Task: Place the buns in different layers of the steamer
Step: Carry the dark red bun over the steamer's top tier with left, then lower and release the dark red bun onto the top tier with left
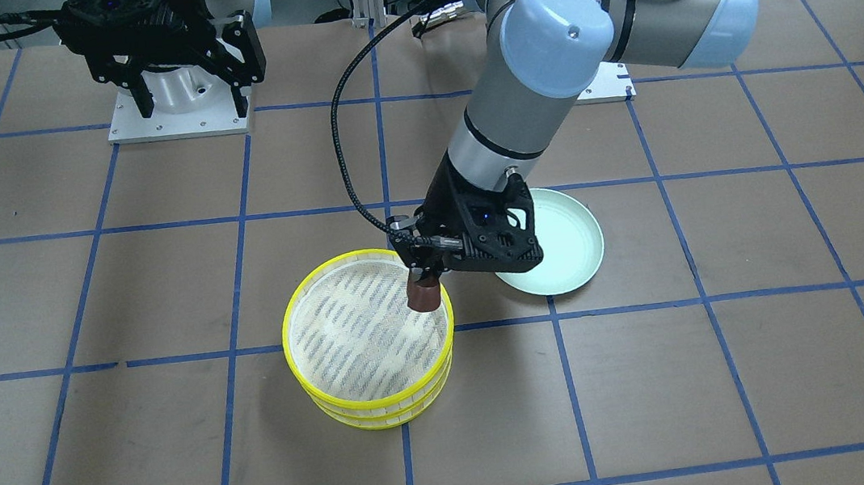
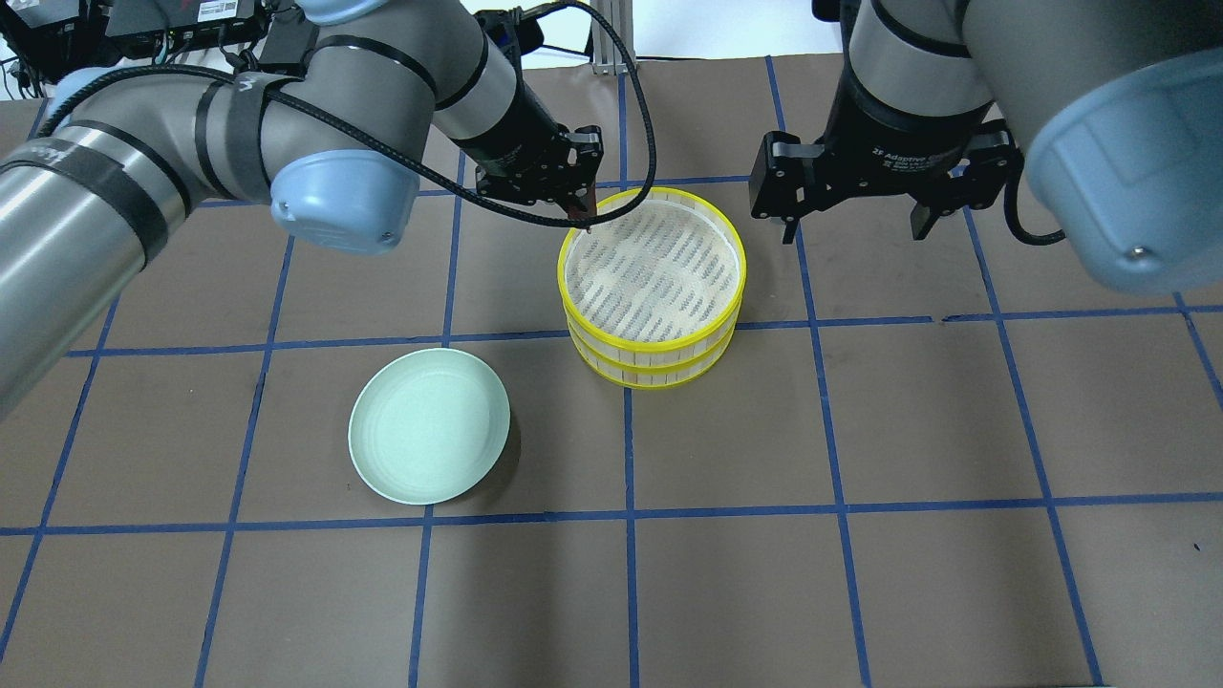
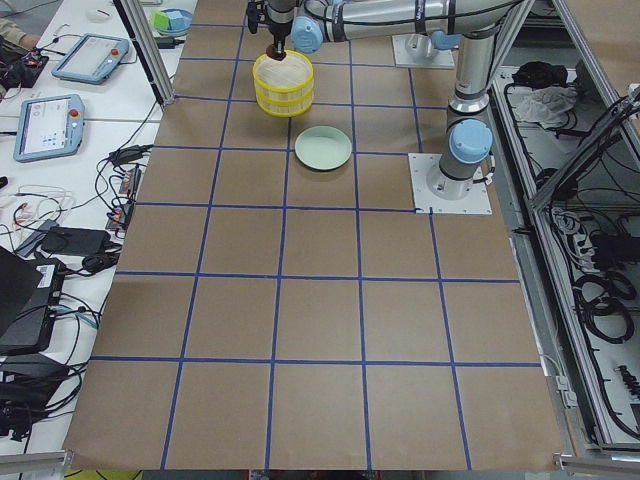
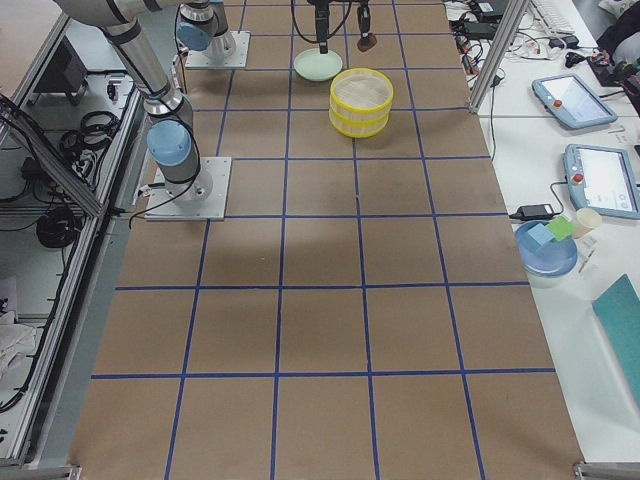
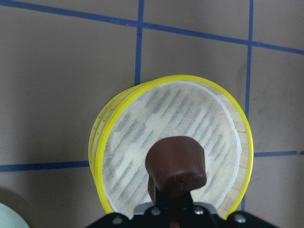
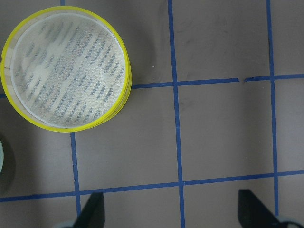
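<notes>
The steamer (image 1: 289,348) is a stack of yellow-rimmed trays with mesh floors near the table's middle; it also shows in the overhead view (image 2: 741,287) and the left wrist view (image 5: 96,156). Its top tray holds nothing. My left gripper (image 1: 425,279) is shut on the dark reddish-brown bun (image 1: 424,297), which hangs well above the top tray's mesh, inside the rim on the robot's side. The bun shows just below the middle of the left wrist view (image 5: 175,164). The cream-white bun is hidden or out of view. My right gripper (image 2: 853,227) is open and empty, raised to the right of the steamer.
A pale green round plate (image 2: 430,438) lies empty on the table left of the steamer in the overhead view, partly under the left wrist in the front view (image 1: 575,250). The brown table has blue tape grid lines. Both arm bases stand at the robot's edge.
</notes>
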{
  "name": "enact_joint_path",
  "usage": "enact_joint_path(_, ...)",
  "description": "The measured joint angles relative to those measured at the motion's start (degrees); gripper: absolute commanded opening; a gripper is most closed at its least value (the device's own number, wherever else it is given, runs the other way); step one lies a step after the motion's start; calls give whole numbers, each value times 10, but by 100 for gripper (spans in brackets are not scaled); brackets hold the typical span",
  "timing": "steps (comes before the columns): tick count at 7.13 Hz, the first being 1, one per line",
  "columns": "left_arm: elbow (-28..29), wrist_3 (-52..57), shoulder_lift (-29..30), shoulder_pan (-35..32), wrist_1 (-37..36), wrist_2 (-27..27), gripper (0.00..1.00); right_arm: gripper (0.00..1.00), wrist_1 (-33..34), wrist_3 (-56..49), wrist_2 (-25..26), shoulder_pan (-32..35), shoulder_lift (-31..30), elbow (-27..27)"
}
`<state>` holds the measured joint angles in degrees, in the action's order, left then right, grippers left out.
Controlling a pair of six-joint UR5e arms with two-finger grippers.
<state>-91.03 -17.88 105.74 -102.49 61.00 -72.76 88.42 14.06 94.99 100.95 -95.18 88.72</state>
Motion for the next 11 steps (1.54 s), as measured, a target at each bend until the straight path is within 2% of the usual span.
enact_joint_path(1, 0, -9, 16, -15, -16, -2, 15, 100, 0, 0, 0, 1, 0, 0)
enact_joint_path(2, 0, -18, 29, -26, -30, -3, 39, 100, 1, 0, -1, 1, 0, 0)
enact_joint_path(3, 1, -30, 39, -33, -41, -4, 78, 100, 2, 0, -1, 1, 0, 0)
enact_joint_path(4, 1, -41, 43, -36, -46, -4, 100, 100, 1, 0, -1, 1, 0, 0)
enact_joint_path(9, 5, -67, 43, -37, -68, -1, 100, 100, 2, 1, -5, 1, 3, 2)
enact_joint_path(11, 6, -45, 34, -34, -52, -6, 100, 94, 8, 1, -8, -1, 6, 4)
